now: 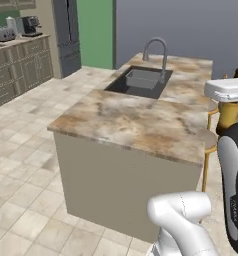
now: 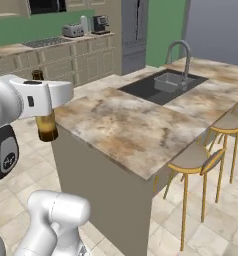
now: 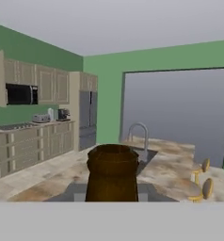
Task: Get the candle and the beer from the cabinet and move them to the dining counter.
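I see the dining counter (image 1: 141, 120) across the middle of both base views, its marbled top bare at the near end, with the dark sink (image 1: 138, 81) and curved steel tap (image 1: 158, 52) toward the upper centre. Stools (image 2: 196, 157) stand along its right side in the right base view. The gripper (image 2: 43, 100) sits at the left edge of that view, clenched on the beer (image 2: 46, 125), which hangs upright just off the counter's near corner, above the floor. In the hand view the beer's dark neck rises at bottom centre.
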You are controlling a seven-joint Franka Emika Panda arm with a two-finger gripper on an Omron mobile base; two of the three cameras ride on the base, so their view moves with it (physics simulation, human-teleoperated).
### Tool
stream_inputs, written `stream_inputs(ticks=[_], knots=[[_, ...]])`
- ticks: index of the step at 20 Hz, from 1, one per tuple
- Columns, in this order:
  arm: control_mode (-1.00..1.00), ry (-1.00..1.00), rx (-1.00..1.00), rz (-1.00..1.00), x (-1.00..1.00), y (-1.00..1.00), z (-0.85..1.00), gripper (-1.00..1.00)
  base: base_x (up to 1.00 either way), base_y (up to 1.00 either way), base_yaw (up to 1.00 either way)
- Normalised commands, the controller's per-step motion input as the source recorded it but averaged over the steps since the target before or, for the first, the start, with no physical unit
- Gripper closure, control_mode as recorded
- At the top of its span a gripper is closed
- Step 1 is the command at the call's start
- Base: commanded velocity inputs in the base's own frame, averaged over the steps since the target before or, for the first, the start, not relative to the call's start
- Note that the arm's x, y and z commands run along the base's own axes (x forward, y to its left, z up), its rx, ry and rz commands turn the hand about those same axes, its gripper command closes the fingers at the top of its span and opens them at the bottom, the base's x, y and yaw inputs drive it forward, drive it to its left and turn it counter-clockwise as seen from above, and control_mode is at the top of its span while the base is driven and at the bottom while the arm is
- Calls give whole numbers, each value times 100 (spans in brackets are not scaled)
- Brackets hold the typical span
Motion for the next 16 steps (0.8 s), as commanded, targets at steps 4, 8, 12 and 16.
stream_inputs(ticks=[4,8,12,16], knots=[[100,0,0,0,0,0,0,100,-12,-100,0],[100,0,0,0,0,0,0,100,1,-100,11],[100,0,0,0,0,0,0,100,7,-100,34],[100,0,0,0,0,0,0,100,9,-100,37]])
